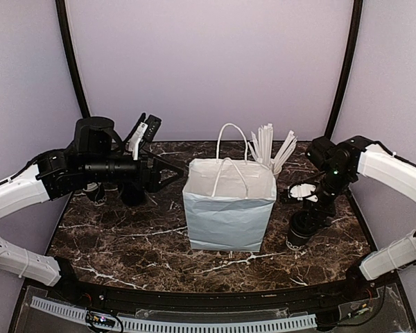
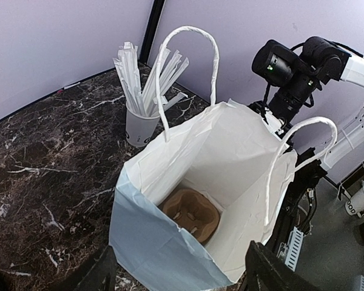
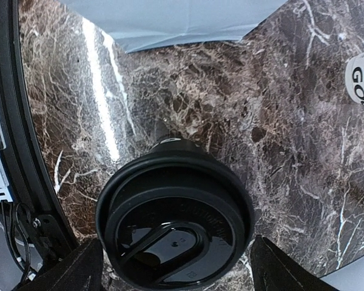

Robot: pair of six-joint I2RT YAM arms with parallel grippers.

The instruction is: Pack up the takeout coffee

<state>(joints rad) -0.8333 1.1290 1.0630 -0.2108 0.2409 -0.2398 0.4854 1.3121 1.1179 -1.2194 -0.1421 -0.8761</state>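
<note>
**Hovering over one lidded coffee**

Left tool (image 2: 188, 276), its fingers cut off at the frame edge, gapes just before one white bag (image 2: 200, 176) with one brown carrier (image 2: 191, 212) at its bottom. One cup of sticks (image 2: 139, 124) stands beyond. Right tool (image 3: 176, 251) is spread wide, with the takeout coffee (image 3: 176, 221) directly beneath on the table (image 3: 230, 109), its sides hidden under the lid.

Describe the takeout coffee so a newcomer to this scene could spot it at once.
Find the white paper bag standing in the middle. To its right, under the right gripper, stands the takeout coffee. It is the only dark cup with a black lid; the white cup behind the bag holds white sticks.
</note>
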